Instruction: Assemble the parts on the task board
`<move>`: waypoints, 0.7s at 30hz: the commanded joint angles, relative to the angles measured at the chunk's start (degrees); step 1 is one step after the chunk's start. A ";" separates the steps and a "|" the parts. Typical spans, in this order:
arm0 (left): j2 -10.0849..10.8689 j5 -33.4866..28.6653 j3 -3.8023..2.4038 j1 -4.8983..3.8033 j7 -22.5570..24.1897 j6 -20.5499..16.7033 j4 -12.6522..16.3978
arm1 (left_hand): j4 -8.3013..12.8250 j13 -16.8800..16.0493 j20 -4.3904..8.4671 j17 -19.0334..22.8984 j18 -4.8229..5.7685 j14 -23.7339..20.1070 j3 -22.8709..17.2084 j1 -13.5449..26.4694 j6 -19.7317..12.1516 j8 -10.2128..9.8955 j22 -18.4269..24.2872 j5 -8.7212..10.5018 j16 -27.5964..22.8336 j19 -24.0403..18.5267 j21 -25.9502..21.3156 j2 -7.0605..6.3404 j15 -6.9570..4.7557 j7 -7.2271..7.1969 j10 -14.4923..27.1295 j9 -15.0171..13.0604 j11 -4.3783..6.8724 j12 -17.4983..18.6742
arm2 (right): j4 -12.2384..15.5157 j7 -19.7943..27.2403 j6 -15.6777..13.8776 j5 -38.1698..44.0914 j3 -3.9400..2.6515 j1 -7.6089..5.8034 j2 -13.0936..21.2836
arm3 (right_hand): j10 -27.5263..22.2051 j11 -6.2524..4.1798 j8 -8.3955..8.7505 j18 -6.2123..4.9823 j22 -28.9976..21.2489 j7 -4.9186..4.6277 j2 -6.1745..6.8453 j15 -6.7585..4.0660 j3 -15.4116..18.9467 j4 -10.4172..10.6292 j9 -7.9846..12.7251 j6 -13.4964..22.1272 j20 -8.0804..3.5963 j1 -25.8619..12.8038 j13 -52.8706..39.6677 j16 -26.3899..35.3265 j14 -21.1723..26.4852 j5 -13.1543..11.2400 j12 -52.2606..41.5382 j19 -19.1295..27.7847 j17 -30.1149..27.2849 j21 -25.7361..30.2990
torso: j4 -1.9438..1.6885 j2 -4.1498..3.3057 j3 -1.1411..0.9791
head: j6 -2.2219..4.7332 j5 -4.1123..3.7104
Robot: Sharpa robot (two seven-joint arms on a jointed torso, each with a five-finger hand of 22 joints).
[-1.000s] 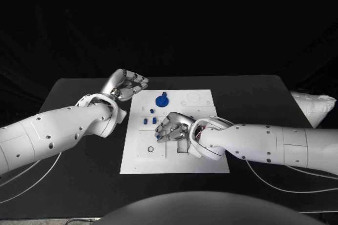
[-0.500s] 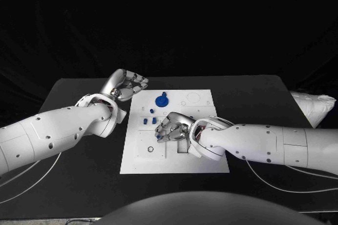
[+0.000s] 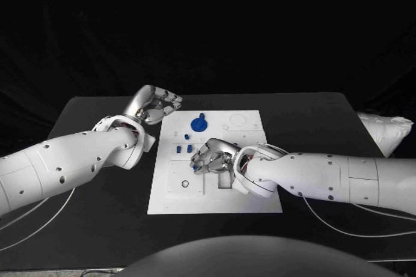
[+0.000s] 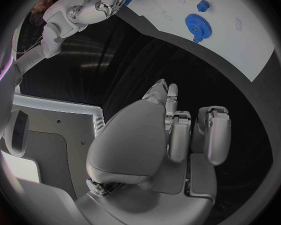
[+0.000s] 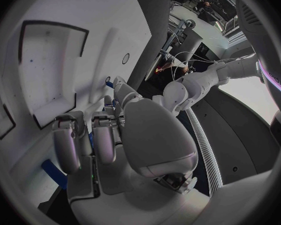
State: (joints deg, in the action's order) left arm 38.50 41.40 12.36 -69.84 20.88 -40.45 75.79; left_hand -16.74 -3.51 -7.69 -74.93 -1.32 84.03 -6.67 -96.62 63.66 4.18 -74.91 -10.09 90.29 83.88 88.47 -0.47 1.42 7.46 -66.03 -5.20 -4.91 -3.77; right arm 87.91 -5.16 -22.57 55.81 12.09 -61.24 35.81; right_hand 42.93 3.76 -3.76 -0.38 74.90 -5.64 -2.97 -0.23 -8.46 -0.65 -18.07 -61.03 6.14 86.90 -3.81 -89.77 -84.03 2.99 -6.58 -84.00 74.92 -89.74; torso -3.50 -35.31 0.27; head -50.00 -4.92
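A small blue part (image 3: 196, 166) is pinched in the fingers of the right hand (image 3: 211, 158) over the middle of the white board (image 3: 251, 196). A blue gear (image 3: 199, 124) lies beyond that hand, near the clenched, empty left hand (image 3: 155, 104) beside the board's far left corner.

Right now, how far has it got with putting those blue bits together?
Early, it seems. A blue gear already sits on the white task board. The right hand pinches a small blue part over the board. Several small blue parts lie loose. The left hand is curled, holding nothing.
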 commanded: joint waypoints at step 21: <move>0.10 0.32 -0.05 -0.05 0.24 0.66 0.08 | 0.00 0.03 0.45 -15.07 0.96 5.97 -0.20 -0.34 0.41 -0.02 -14.63 0.18 -0.29 5.12 0.20 0.19 -0.27 -0.04 -0.41 -0.06 0.12 0.21 | 1.00 -0.35 3.23 -1.62 0.15 0.19 0.76 | -8.43 -0.16 0.00 0.38 15.10 0.12 3.16 -0.61 3.17 0.23 3.56 14.22 -0.79 -2.08 -0.21 -0.23 -5.97 -0.01 -3.91 -6.00 15.08 -0.26 | 0.01 0.01 0.00 | 0.00 0.26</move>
State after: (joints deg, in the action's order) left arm 38.65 41.43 12.36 -69.84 20.85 -40.39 75.80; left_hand -16.74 -3.50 -7.69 -74.93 -1.32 84.03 -6.67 -96.62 63.66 4.18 -74.91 -10.09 90.29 83.87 88.47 -0.47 1.42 7.46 -66.04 -5.20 -4.91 -3.77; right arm 88.57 -5.74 -21.21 55.55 12.00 -61.37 36.48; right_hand 34.77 3.69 -3.74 -0.80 74.94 -5.51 -0.04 -0.64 -5.61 -0.31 -14.56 -47.10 5.74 85.15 -4.00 -89.77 -84.03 3.00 -10.34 -83.99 74.94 -89.74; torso -3.50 -35.30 0.27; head -50.00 -4.68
